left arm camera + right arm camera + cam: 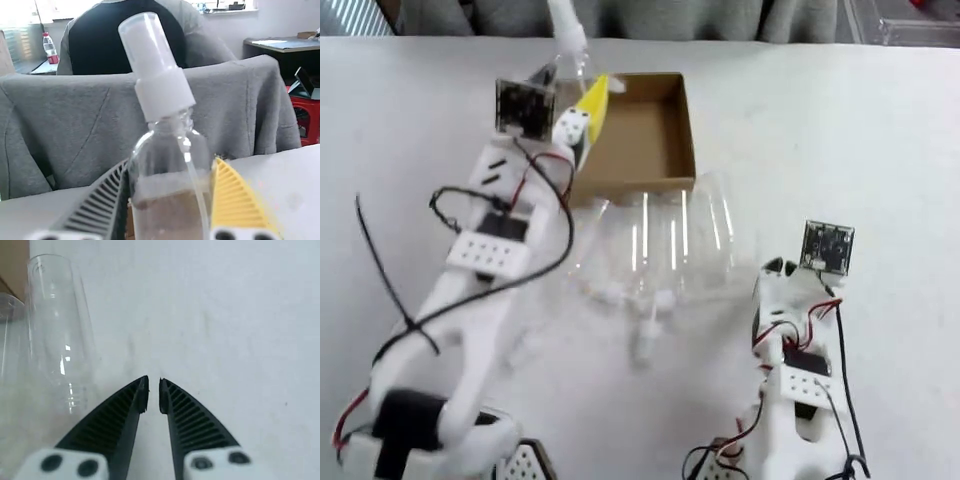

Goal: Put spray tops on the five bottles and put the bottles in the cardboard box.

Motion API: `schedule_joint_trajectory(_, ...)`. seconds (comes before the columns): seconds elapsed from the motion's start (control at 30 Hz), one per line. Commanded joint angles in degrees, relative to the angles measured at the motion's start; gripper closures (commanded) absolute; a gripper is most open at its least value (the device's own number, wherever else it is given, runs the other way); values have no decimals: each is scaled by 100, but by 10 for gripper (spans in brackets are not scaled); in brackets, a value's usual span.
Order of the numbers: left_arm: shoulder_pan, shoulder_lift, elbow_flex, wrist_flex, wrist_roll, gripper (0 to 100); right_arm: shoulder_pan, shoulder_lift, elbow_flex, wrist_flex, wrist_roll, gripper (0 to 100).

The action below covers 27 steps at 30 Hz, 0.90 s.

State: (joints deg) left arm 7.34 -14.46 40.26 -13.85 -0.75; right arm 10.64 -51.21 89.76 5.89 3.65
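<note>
My left claw (pixel 170 200) is clamped on a spray-topped bottle (pixel 165 165) over the cardboard box's (pixel 650 135) left edge. My right claw (pixel 153 395) is nearly together and empty, just right of the clear bottles (pixel 660 245) lying near the box.

White table (pixel 880 130); grey fabric seat back (pixel 75 130) behind it; bright window (pixel 17 12); dark desk (pixel 287 47) beyond.

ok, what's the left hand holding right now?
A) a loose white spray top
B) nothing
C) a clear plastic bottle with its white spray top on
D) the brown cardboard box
C: in the left wrist view the left hand is clamped on a clear plastic bottle, and a white spray top sits on its neck.
</note>
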Motion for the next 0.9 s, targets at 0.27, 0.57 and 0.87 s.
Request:
schedule_joint_trajectory(0.27, -356, 3002, -2848, -220, -9, 980, 13, -75, -44, -145, 35, 982)
schedule_joint_trajectory(0.57, -418, 4532, -4273, -229, -9, 980, -189, -40, -44, -145, 70, 982)
schedule_joint_trajectory(0.87, -593, 5596, -4809, -1187, -9, 980, -189, -40, -44, -145, 79, 982)
